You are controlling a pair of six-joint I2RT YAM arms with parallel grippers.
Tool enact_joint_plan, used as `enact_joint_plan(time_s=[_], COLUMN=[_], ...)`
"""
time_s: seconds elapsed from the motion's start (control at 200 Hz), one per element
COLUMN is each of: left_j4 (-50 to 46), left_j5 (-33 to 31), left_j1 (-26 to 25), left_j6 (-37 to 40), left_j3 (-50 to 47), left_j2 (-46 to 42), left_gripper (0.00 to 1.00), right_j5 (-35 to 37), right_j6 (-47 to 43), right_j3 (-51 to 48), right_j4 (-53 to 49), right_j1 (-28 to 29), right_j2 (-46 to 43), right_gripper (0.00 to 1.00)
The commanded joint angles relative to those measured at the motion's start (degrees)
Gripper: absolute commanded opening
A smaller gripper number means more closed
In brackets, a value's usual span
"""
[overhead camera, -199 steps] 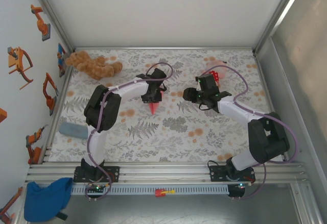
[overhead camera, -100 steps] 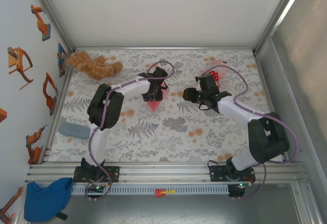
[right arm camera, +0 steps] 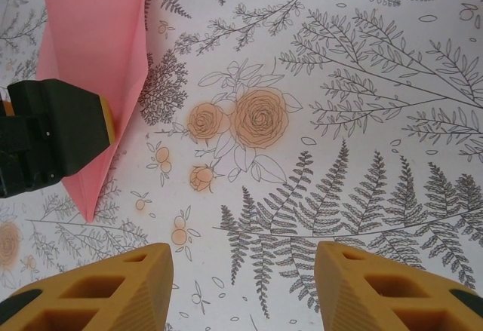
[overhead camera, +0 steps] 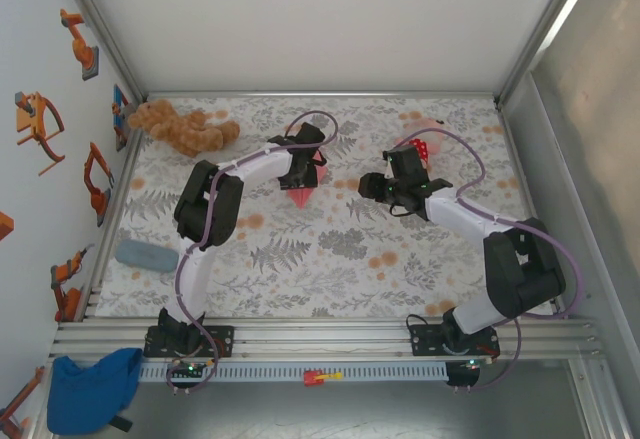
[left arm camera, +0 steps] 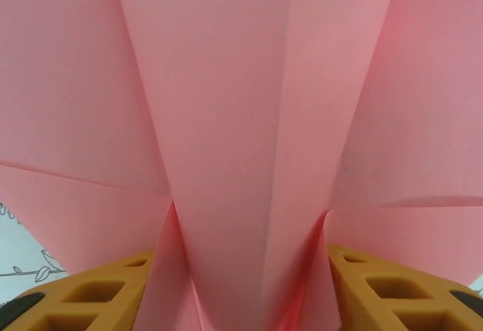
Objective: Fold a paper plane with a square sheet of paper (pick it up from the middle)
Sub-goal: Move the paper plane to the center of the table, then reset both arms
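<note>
The paper plane (overhead camera: 300,197) is a salmon-pink pointed dart on the flowered table, its tip towards the near edge. My left gripper (overhead camera: 304,171) stands over its wide end. In the left wrist view the plane's centre fold (left arm camera: 241,120) runs between my yellow fingers (left arm camera: 98,293), which stand apart, and its flaps spread out against them. In the right wrist view the plane (right arm camera: 94,59) lies at the upper left, partly under the left gripper's black body (right arm camera: 53,135). My right gripper (right arm camera: 241,286) hangs open over bare tablecloth to the right of the plane, holding nothing.
A brown plush bear (overhead camera: 180,127) lies at the back left. A pink plush toy with a red dotted patch (overhead camera: 420,147) sits behind the right gripper (overhead camera: 375,187). A grey-blue block (overhead camera: 143,255) rests near the left edge. Walls enclose the table (overhead camera: 330,269).
The left gripper has moved toward the back of the table with the plane, and its jaws have widened. The right arm has not moved.
</note>
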Motion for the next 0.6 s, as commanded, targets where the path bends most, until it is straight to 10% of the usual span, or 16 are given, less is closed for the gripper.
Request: enact_joint_plan(time_s=[0.0, 0.411, 0.596], left_j4=[-0.89, 4.22, 8.71], left_j5=[1.32, -6.65, -14.78], left_j1=[0.32, 0.58, 2.81], left_j6=[0.86, -0.81, 0.28], left_j3=[0.83, -13.01, -29.16], left_j2=[-3.19, -27.14, -43.22], left_gripper=[0.54, 0.75, 0.97], right_j5=[2.12, 16.53, 29.04], right_j6=[-0.76, -6.85, -12.3], right_j3=[1.75, 9.41, 8.16], right_j4=[-2.38, -15.99, -17.65], right_j1=[-0.47, -1.65, -2.51], right_j2=[-1.66, -14.13, -21.82], right_gripper=[0.52, 0.53, 0.72])
